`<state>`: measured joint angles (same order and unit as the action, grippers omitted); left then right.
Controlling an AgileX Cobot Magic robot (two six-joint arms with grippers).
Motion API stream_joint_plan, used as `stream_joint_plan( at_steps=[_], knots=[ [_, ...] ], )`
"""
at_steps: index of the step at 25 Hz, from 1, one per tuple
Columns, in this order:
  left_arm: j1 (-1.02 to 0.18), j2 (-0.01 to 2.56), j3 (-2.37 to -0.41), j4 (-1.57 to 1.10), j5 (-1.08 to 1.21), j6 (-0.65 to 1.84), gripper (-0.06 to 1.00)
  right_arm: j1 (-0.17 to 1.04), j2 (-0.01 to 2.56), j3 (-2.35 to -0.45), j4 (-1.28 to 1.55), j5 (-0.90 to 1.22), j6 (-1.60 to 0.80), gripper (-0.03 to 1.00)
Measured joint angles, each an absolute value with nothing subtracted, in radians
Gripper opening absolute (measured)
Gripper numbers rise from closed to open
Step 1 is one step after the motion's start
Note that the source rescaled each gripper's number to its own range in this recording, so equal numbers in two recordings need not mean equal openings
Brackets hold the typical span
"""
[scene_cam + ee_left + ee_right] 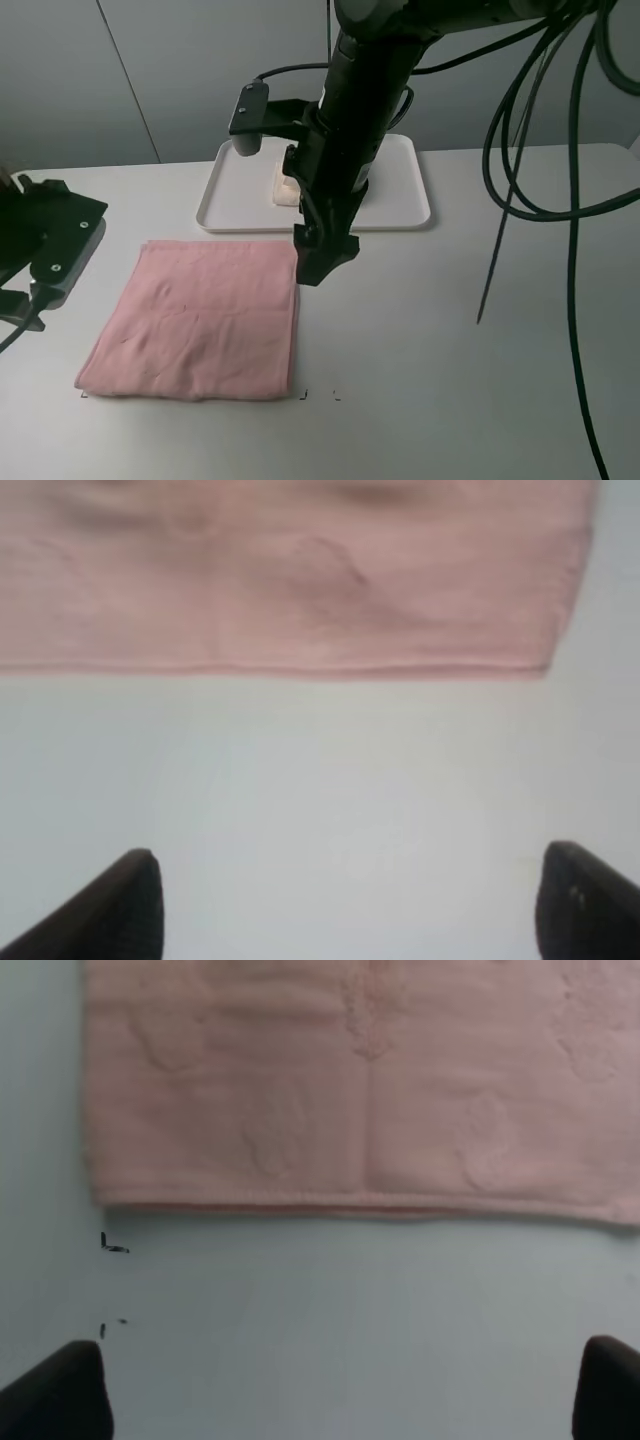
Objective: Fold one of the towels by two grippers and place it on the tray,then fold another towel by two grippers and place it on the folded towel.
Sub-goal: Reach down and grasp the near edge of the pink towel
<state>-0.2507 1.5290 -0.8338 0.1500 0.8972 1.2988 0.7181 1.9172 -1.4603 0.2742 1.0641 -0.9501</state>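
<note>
Right wrist view: the right black two-fingered claw gripper (335,1400) has its jaws spread wide and empty over the white tabletop (330,1290), and the hem of the light pink square terry towel (360,1090) lies just ahead. Seen from above, this gripper stands just beside the towel's right edge, near its far corner. The left gripper (350,910), likewise agape and holding nothing, sits off the left edge, slightly farther away. Beyond, the cream off-white terry towel (284,188) rests on the flat white plastic tray (405,190), mostly hidden behind the arm.
</note>
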Motion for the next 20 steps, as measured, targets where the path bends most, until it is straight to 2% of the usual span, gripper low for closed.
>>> stream_joint_plan(
  at_steps=[10, 20],
  knots=[
    [-0.251, 1.531, -0.582, 0.154, 0.650, 1.379, 0.95, 0.857, 2.007, -1.460, 0.256, 1.043, -0.961, 1.00],
    [-0.251, 1.567, -0.553, 0.110, 0.593, 1.398, 0.95, 0.906, 2.075, -1.460, 0.238, 1.001, -0.942, 1.00]
  ],
)
